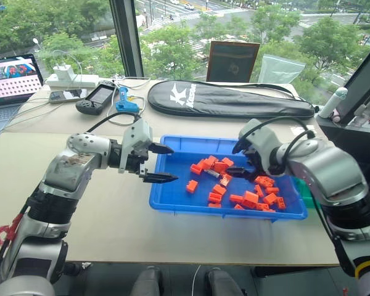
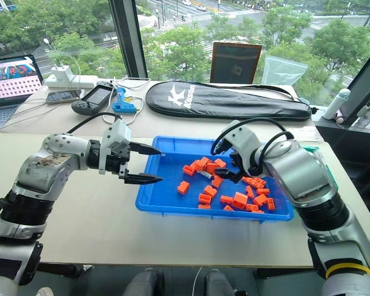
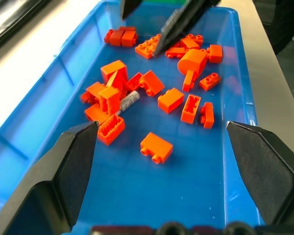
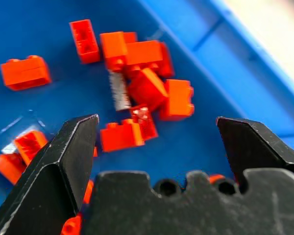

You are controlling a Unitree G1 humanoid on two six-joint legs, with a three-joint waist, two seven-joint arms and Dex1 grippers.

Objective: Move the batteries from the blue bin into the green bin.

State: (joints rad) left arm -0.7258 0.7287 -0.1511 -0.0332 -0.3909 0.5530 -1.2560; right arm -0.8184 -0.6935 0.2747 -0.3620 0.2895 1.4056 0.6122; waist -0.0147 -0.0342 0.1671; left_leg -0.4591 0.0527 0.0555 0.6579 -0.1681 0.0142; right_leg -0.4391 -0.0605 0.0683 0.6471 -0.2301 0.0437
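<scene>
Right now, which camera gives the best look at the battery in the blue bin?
The left wrist view: the battery lies sharp, wedged among orange bricks. The right wrist view shows it blurred, half under bricks. In the head views it is just a small silver sliver in the blue bin.

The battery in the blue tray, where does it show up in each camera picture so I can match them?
Left eye view: the battery lies mid-tray among the orange bricks, just left of the right gripper.
Right eye view: same spot, inside the blue bin.
Left wrist view: it lies against the brick cluster.
Right wrist view: it lies beyond the open fingers.
Shared landmark: the bricks piled against the battery.
</scene>
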